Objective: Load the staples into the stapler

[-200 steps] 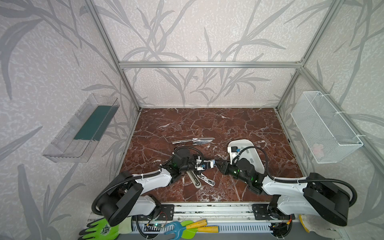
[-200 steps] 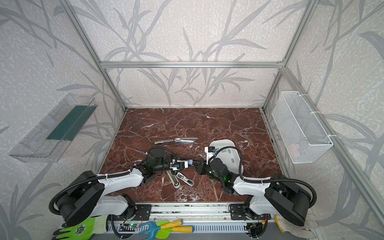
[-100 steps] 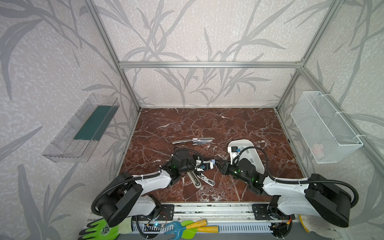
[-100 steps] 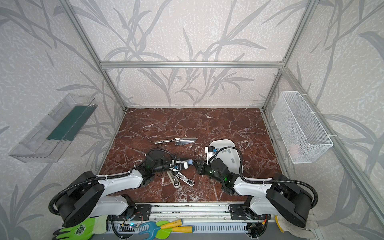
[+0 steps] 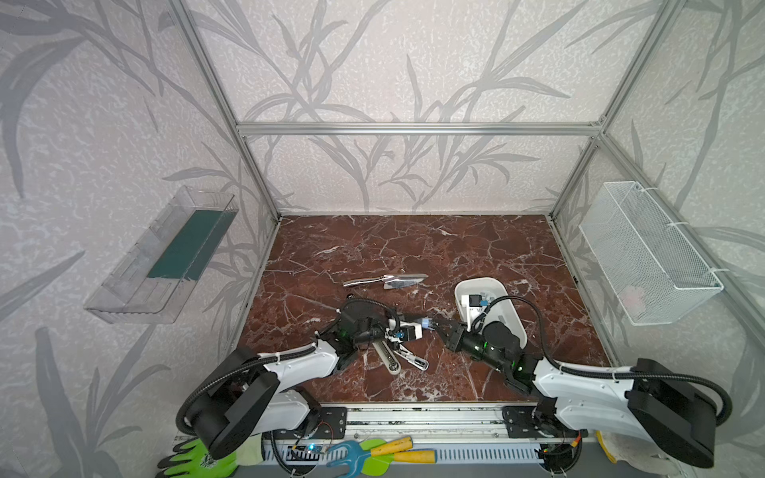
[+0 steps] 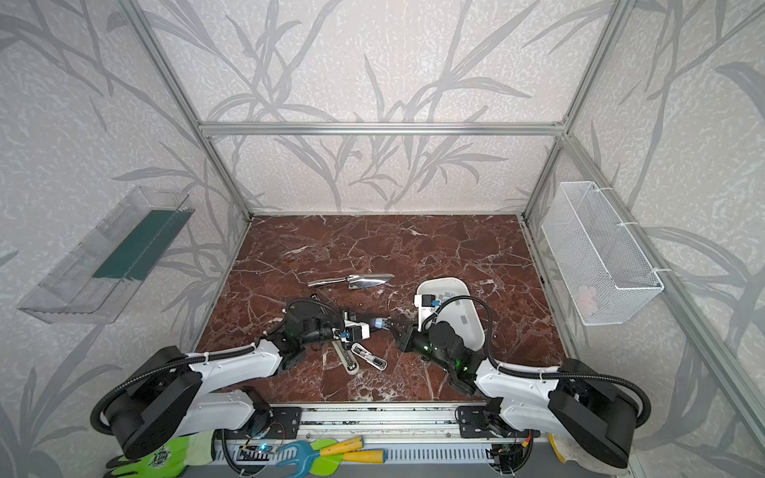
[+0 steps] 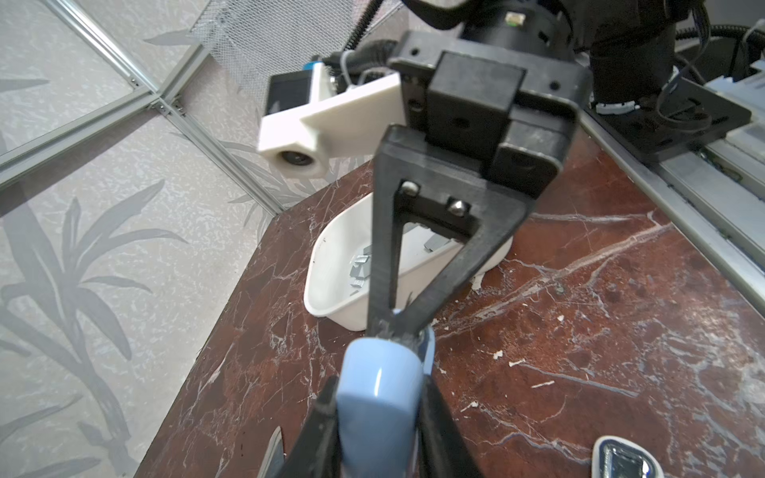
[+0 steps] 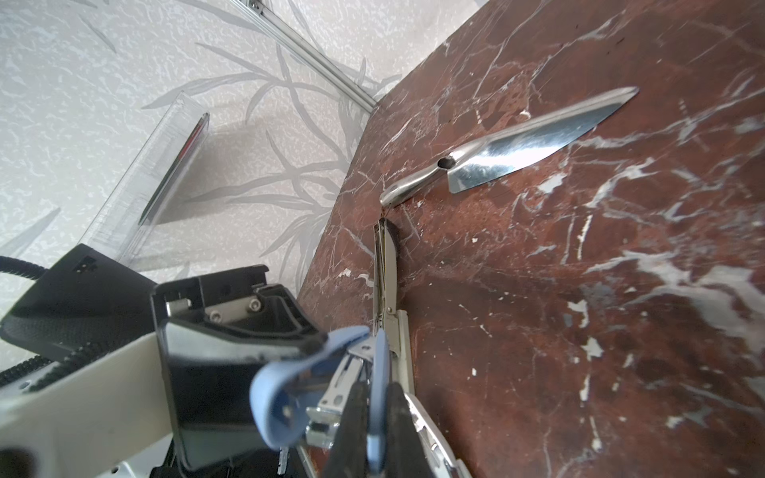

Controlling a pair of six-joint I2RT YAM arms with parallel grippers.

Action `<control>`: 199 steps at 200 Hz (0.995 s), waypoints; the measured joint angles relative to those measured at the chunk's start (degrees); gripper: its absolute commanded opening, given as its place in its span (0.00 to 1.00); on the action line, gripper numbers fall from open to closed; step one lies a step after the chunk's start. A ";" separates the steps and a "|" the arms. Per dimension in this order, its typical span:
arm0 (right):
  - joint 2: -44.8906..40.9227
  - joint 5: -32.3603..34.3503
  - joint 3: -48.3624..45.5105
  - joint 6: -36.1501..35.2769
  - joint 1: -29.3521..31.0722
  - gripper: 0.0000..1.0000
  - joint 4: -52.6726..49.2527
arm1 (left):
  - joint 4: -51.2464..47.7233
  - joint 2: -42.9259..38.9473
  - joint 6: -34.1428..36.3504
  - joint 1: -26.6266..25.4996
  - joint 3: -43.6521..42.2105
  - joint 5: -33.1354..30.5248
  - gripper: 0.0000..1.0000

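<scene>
Blue plastic marks the stapler [image 8: 285,385], held off the tabletop [image 5: 414,248] between the two arms. The left tool [image 7: 378,378] is pressed onto its body from both sides, and the right tool [image 8: 374,397] has its fingertips pinched together on a thin blue flap at the stapler's front end. Against the frames of a second ago, both arms and the stapler sit almost where they were in both top views; any change in the right tool's fingers is too small to tell there. One stapler is held, and two more small staplers [image 5: 389,360] lie opened on the red-brown marble tabletop just beside the left tool. The staples [image 7: 359,268], flat grey metal strips, lie in one white oval plastic tray [image 5: 476,284] behind the right arm; several show, others are hidden, so no count is sure. One shiny steel trowel [image 5: 387,281] lies apart, farther back. One clear plastic bin [image 5: 165,265] hangs on the left wall, one white wire basket [image 5: 645,256] on the right.
</scene>
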 measured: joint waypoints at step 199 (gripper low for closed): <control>-11.56 4.11 -2.32 -3.89 -0.48 0.00 -16.68 | 2.40 -0.57 -2.14 -1.11 -1.36 -0.81 0.47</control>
